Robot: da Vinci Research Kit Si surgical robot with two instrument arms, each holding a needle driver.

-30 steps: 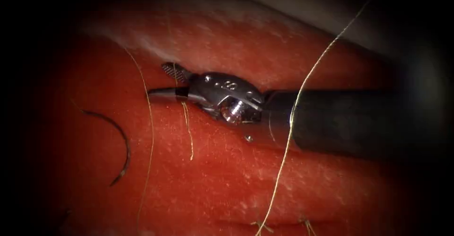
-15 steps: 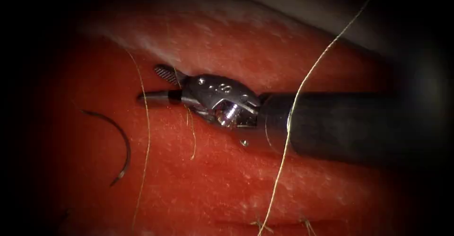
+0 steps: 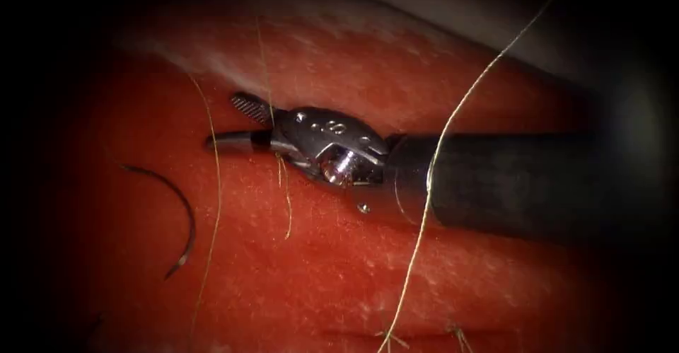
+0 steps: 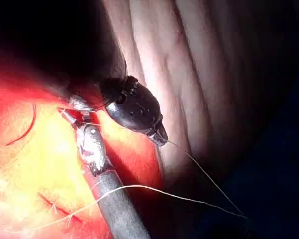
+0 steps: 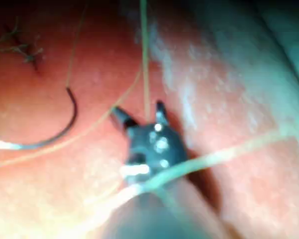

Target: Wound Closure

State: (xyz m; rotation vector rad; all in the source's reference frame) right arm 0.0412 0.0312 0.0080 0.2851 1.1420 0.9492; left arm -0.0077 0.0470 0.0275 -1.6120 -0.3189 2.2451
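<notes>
My right tool comes in from the right over the red tissue, jaws open. A thin thread strand runs down between them; a short thread end hangs below. The right wrist view shows the same open jaws astride a strand. The curved needle lies free on the tissue, left of the tool, held by nothing and not in the tissue. In the left wrist view my left tool is shut on the thread, which leaves its tip.
A long thread crosses in front of the right tool's shaft down to the stitched cut at the bottom. Another strand runs down the tissue beside the needle. Pale tissue edge lies behind the jaws.
The right tool has slid a little to the left with its jaws still open, and the strand between them now stands straighter. The needle has not moved.
</notes>
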